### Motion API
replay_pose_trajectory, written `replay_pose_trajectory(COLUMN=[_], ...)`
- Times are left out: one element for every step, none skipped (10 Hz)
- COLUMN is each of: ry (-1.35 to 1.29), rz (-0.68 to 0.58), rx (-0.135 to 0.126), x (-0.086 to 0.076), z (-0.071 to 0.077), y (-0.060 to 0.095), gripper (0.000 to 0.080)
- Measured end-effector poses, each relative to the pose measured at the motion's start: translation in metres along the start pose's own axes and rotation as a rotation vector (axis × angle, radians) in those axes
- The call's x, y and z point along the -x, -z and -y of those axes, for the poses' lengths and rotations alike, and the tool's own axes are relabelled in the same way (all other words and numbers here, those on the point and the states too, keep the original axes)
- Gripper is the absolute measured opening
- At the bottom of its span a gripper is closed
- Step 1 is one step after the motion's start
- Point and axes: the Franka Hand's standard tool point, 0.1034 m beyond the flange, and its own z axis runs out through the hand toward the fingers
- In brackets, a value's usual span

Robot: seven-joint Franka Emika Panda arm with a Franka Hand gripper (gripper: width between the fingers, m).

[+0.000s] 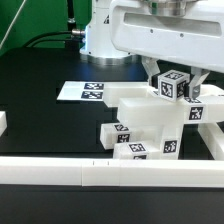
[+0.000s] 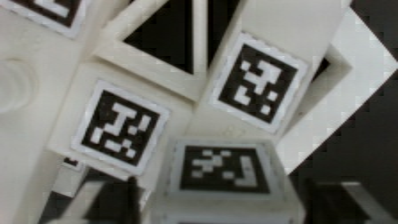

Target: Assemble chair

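Chair [image 1: 150, 125] parts stand stacked as one white blocky cluster on the black table, toward the exterior view's right, right next to the marker board [image 1: 85, 90] and just behind the white border rail [image 1: 60, 172]. The cluster steps upward from the exterior view's left to its right, and its highest piece, a tagged cube [image 1: 170, 88], sits directly under the gripper [image 1: 172, 78], so the chair lies straight below the fingers rather than off to either side. The dark fingers flank that cube, one on each side of it. In the wrist view a tagged block face [image 2: 222, 168] fills the space ahead of the fingers, with larger tagged faces and white bars beyond it. Whether the jaws press on the cube or stand just clear of it, I cannot tell; no gap shows plainly. Any lift or release likely turns on this vertical alignment.
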Motion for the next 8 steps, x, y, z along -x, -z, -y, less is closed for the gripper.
replay_pose_trajectory(ry=[0.020,0.161,0.230,0.335,0.444,0.523,0.625,0.678], rz=[0.000,-0.001,0.000,-0.002,-0.007,-0.012,-0.012,-0.012], rx=[0.000,0.002,0.002,0.004,0.007,0.011,0.011,0.012], x=[-0.0004,-0.0013,-0.0017,-0.0021,-0.0026,-0.0026,-0.0027,-0.0032], z=[-0.0004,-0.0014,-0.0017,-0.0014,-0.0005,0.0010,0.0014,0.0008], y=[-0.0002,-0.0007,-0.0009,-0.0004,0.0007,0.0016,0.0019,0.0017], gripper=[0.0594,0.0635,0.0635,0.0645,0.0649,0.0649,0.0649,0.0649])
